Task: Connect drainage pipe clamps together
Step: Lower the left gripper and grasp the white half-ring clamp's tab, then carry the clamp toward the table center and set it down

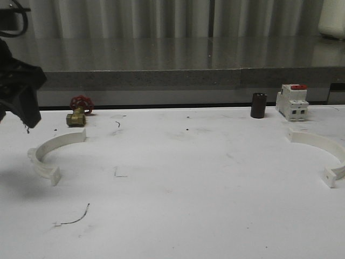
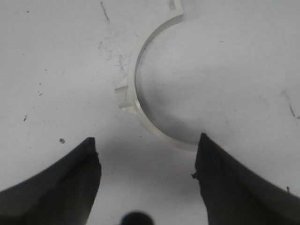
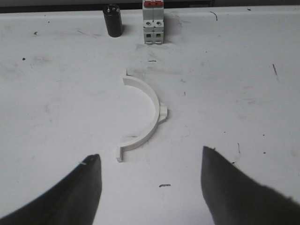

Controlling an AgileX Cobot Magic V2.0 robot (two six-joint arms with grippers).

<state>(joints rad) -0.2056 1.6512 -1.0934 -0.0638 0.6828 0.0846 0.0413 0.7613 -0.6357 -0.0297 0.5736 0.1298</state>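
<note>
White table [image 1: 178, 205], clamp halves [image 1: 51, 154], valve [image 1: 78, 113], breaker [image 1: 292, 102]

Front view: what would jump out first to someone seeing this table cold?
Two white plastic half-ring clamps lie far apart on the white table: one at the left edge, one at the right edge, open sides facing each other. The left claw hangs open above the left clamp, and the right claw is open back from the right one. Along the back sit a brass valve with red handwheel, a dark cylinder and a white breaker with red top.
</note>
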